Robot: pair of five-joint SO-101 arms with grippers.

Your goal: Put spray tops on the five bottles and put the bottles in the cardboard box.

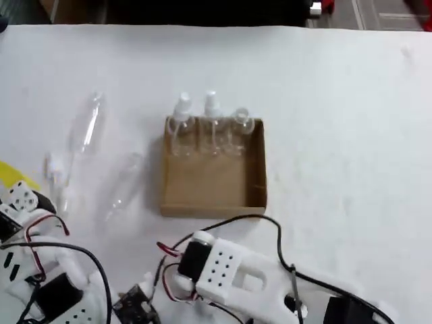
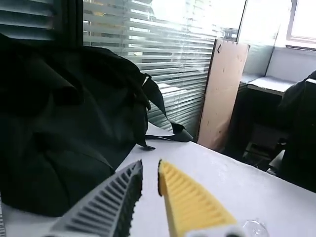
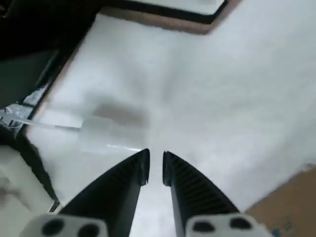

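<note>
From above, the nearer loose bottle (image 1: pixel 125 179) and the farther one (image 1: pixel 88 125) lie on the table (image 1: pixel 337 101) left of the cardboard box (image 1: pixel 214 196). Their long axes run away from the arms. Your left arm (image 1: pixel 47 277), folded low, sits closer to them than the right arm (image 1: pixel 236 273). Three bottles (image 1: pixel 211 131) stand against the box's far wall.

At the left wrist, the left gripper (image 2: pixel 149 173) tilts up toward the room, narrowly parted and empty.

At the right wrist, the right gripper (image 3: pixel 155 160) points at the table, barely parted and empty.
</note>
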